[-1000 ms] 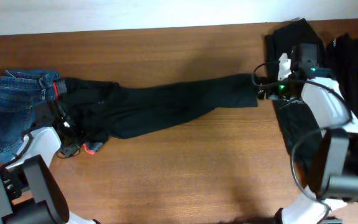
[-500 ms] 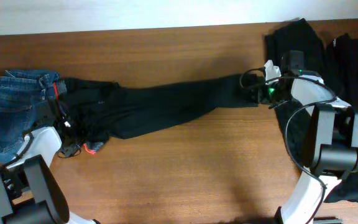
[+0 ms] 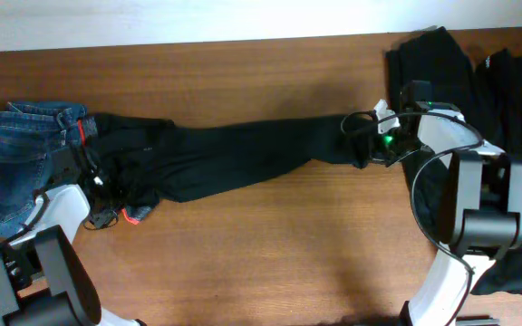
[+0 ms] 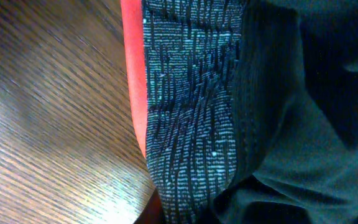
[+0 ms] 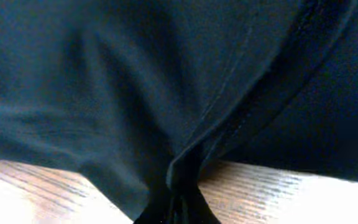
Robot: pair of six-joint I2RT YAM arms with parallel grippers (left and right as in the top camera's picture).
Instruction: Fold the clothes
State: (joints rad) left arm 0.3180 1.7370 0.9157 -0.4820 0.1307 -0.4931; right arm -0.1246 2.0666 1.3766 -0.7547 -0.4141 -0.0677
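Note:
The clothes, black long-legged trousers (image 3: 234, 154), lie stretched across the table from left to right. Their waist end is bunched at the left, and a bit of red-orange lining (image 3: 134, 215) shows there. My left gripper (image 3: 107, 201) is shut on that waistband; the left wrist view is filled by the red-orange lining (image 4: 132, 81), the grey band (image 4: 191, 99) and black cloth. My right gripper (image 3: 362, 150) is shut on the leg end. In the right wrist view a fold of black fabric (image 5: 179, 180) runs down into the closed jaws, just above the wood.
Blue denim jeans (image 3: 16, 163) lie at the far left, partly under the trousers' waist. A heap of other black garments (image 3: 506, 91) covers the right side of the table. Bare wooden tabletop (image 3: 270, 254) fills the front, and the table's back edge (image 3: 198, 43) runs along the top.
My right gripper has moved left onto the leg end and shut on it, and the cloth there has bunched slightly. The left gripper and the waistband have stayed put.

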